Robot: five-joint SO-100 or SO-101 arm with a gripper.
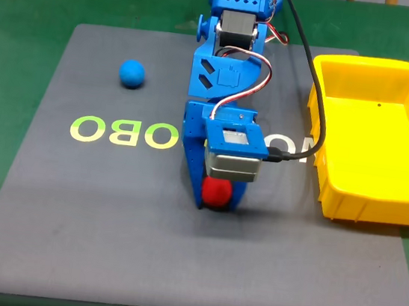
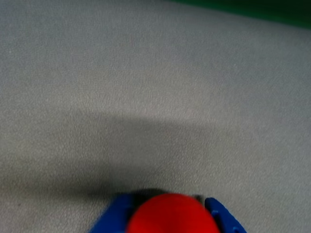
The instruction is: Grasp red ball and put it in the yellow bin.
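Low over the grey mat (image 1: 102, 245), end effector (image 1: 217, 200) pinches the red ball (image 1: 217, 191) between both fingers. Yellow bin (image 1: 320, 130) sits well apart, right in the fixed view. Risk: the ball could squirt out on lifting if the grip sits off-centre.

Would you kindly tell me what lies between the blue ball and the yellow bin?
In the fixed view, the blue arm stands between the blue ball and the yellow bin.
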